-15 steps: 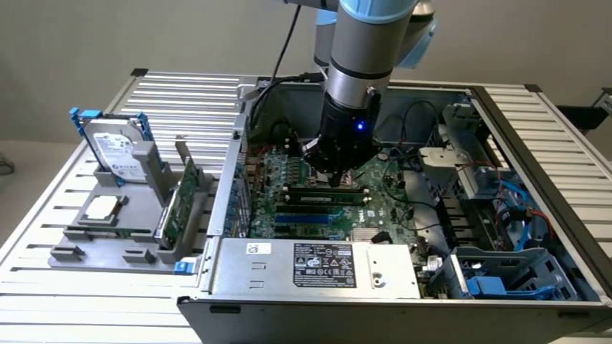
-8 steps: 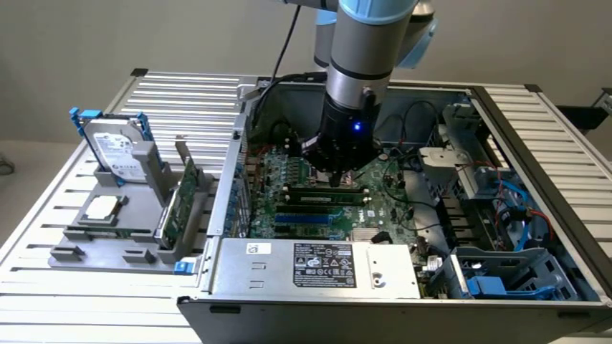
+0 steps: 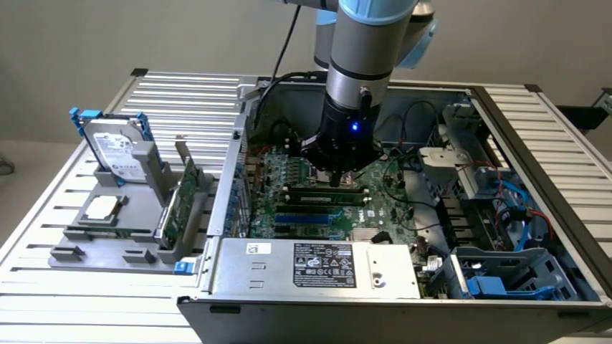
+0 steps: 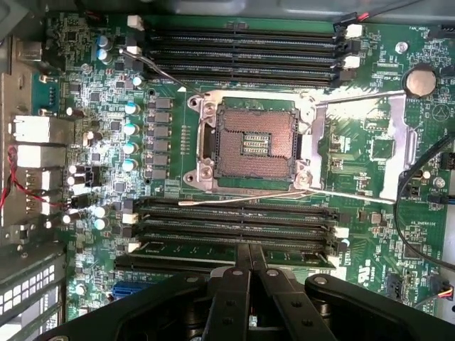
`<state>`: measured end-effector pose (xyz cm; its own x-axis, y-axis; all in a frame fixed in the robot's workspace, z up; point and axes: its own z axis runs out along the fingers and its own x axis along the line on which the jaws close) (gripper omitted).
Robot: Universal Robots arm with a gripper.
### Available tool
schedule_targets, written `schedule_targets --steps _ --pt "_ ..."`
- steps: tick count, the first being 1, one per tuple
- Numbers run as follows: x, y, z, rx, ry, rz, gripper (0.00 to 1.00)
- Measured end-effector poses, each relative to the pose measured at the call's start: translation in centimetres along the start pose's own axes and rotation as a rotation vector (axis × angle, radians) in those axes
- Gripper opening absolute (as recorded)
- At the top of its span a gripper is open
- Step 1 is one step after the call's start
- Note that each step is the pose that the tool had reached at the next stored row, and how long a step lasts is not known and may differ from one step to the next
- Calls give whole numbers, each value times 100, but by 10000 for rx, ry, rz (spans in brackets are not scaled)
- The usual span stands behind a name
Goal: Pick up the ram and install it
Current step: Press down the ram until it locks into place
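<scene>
The end effector (image 3: 337,179) is clenched, fingers together, above the ram (image 3: 328,191), which lies in a memory slot of the motherboard (image 3: 383,204) inside the open computer case (image 3: 287,276). In the wrist view the ram (image 4: 213,250) sits just beyond the fingertips (image 4: 250,250). It appears seated, though the latches are hard to read. Good seating calls for a straight downward push, centred along the stick, with no tilt.

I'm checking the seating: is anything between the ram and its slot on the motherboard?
Nothing visible. The ram already lies along the memory slot nearest the pincer, whose shut fingers meet right over its middle. The neighbouring slots are bare, and no cable crosses there.
</scene>
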<state>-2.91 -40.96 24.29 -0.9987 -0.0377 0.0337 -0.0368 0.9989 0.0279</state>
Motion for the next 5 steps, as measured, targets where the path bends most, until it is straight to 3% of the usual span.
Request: schedule_targets --steps 5 --pt "0 0 0 0 1 0 11"
